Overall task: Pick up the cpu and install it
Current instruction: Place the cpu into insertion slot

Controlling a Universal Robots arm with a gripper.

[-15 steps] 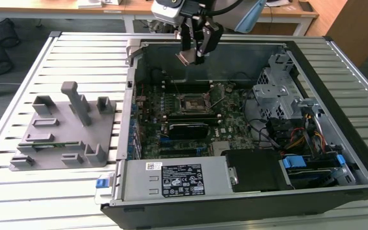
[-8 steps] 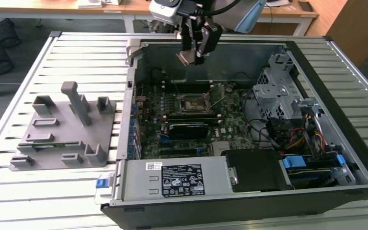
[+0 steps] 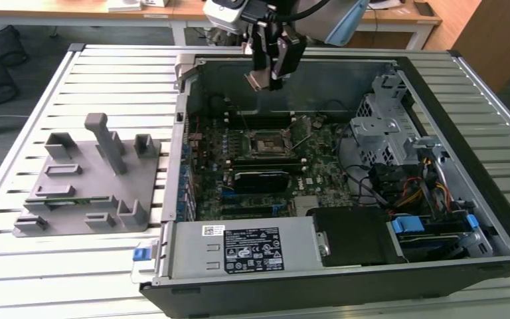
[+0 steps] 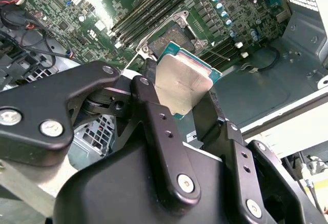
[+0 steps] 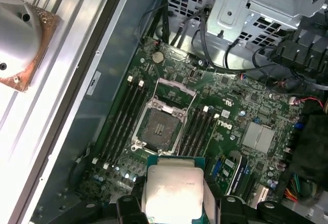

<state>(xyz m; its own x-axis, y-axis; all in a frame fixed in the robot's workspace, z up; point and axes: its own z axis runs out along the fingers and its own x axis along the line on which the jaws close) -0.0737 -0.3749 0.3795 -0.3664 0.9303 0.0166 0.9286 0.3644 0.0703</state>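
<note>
My gripper (image 3: 268,81) hangs above the far side of the open computer case and is shut on the cpu (image 4: 180,84), a flat square chip with a silvery metal top and a teal rim. The black fingers (image 4: 154,112) clamp the chip by two opposite edges. In the first wrist view the cpu (image 5: 170,189) sits in the air short of the motherboard's square socket (image 5: 161,125), which stands uncovered with its metal frame around it. In the exterior view the socket (image 3: 265,143) lies below and nearer the camera than the gripper.
Memory slots (image 5: 197,129) flank the socket. A metal drive cage (image 3: 382,119) and cable bundles (image 3: 406,186) fill the case toward the exterior view's right. A grey parts fixture (image 3: 91,179) stands on the slatted table at the exterior view's left. The power supply (image 3: 242,247) lines the near wall.
</note>
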